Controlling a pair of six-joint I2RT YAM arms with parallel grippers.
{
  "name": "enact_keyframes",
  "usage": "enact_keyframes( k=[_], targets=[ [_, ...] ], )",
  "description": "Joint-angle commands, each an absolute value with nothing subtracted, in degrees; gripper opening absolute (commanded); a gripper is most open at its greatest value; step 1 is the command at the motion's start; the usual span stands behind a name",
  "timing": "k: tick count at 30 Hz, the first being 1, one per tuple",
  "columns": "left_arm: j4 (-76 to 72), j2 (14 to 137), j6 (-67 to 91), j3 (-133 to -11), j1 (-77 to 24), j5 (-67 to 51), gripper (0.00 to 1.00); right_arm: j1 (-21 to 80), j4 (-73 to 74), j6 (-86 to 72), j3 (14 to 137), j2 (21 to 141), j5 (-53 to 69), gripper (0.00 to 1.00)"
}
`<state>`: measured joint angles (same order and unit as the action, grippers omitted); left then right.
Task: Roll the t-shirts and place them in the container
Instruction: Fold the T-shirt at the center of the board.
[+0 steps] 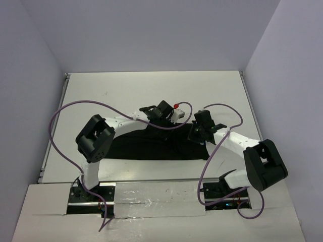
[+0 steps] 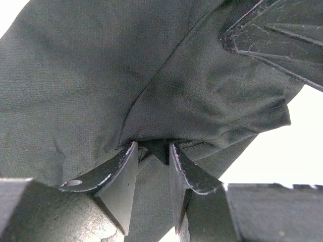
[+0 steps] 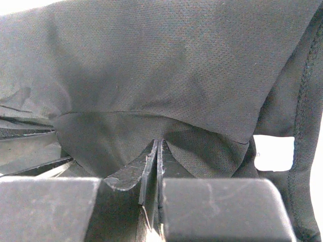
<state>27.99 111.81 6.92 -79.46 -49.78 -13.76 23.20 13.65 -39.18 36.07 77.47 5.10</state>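
The black t-shirt [image 1: 151,147] lies as a wide folded band across the near half of the table. My left gripper [image 1: 154,113] is at its far edge near the middle, and my right gripper [image 1: 198,132] is at its right end. In the left wrist view the t-shirt [image 2: 101,75] fills the frame. The left gripper [image 2: 154,148] has a bunched fold between its tips, with the jaws a little apart around it. In the right wrist view the right gripper [image 3: 159,143] is almost fully closed on a thin fold of the t-shirt [image 3: 151,65], which drapes down from the tips.
The white table [image 1: 151,85] stretches beyond the shirt to grey walls at the back and both sides. Purple cables [image 1: 65,113] loop off both arms. A taped strip [image 1: 156,194] runs along the near edge between the arm bases.
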Motion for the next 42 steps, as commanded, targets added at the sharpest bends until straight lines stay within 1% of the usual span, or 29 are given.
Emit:
enact_keyframes(
  k=[1, 2, 4, 5, 6, 18, 29, 31, 32, 35, 36, 38, 39, 40, 41, 42],
  targets=[
    [27.78, 112.59, 8.17, -79.54, -50.19, -15.12, 0.39, 22.85, 11.95, -39.55, 36.83, 78.13, 3.25, 0.08],
    [27.25, 112.76, 8.26, -79.54, -50.19, -14.77, 0.34, 22.85, 11.87, -39.64, 36.91, 78.4, 3.08, 0.08],
    [26.98, 112.94, 8.35, -79.54, -50.19, -14.41, 0.18, 22.76, 11.69, -39.73, 36.91, 79.27, 2.9, 0.08],
    [26.9, 113.03, 8.35, -79.54, -50.27, -14.33, 0.02, 22.76, 11.6, -39.81, 36.83, 79.45, 2.81, 0.08],
    [27.24, 112.85, 8.44, -79.45, -50.19, -14.33, 0.0, 22.59, 11.43, -39.99, 36.74, 79.8, 2.64, 0.08],
    [31.02, 109.78, 3.26, -73.3, -50.19, -14.94, 0.0, 21.45, 12.13, -41.13, 35.86, 81.65, -1.75, 0.06],
    [28.04, 104.77, 2.46, -70.4, -48.17, -16.17, 0.01, 21.27, 13.62, -38.94, 36.3, 80.33, -3.43, 0.06],
    [27.86, 103.36, 2.55, -70.4, -47.73, -16.7, 0.03, 21.27, 13.62, -38.32, 36.56, 79.63, -3.69, 0.06],
    [28.04, 103.19, 2.29, -70.49, -47.72, -17.22, 0.1, 21.18, 13.28, -36.75, 36.56, 79.28, -3.34, 0.06],
    [27.6, 103.62, 1.76, -70.57, -47.81, -18.98, 0.31, 22.32, 13.88, -32.63, 37.96, 76.91, -0.97, 0.1],
    [27.77, 103.8, 1.5, -70.92, -47.73, -19.77, 0.34, 23.02, 14.93, -31.74, 39.19, 75.86, -1.75, 0.14],
    [28.12, 104.15, 1.32, -72.15, -47.72, -20.47, 0.37, 24.34, 17.92, -30.67, 39.81, 72.35, -1.76, 0.19],
    [28.65, 104.24, 0.97, -73.2, -47.72, -21.09, 0.37, 24.43, 20.37, -30.93, 39.81, 71.03, -1.15, 0.26],
    [29.0, 104.24, 0.88, -73.65, -47.72, -21.44, 0.37, 24.52, 21.87, -32.24, 39.64, 68.23, -0.88, 0.29],
    [29.35, 104.41, 0.79, -74.17, -47.72, -21.36, 0.37, 24.7, 23.62, -33.13, 39.29, 66.9, -0.53, 0.35],
    [29.7, 104.59, 1.05, -74.96, -47.64, -20.92, 0.36, 24.78, 25.21, -34.27, 38.33, 65.58, -0.35, 0.38]
  ],
)
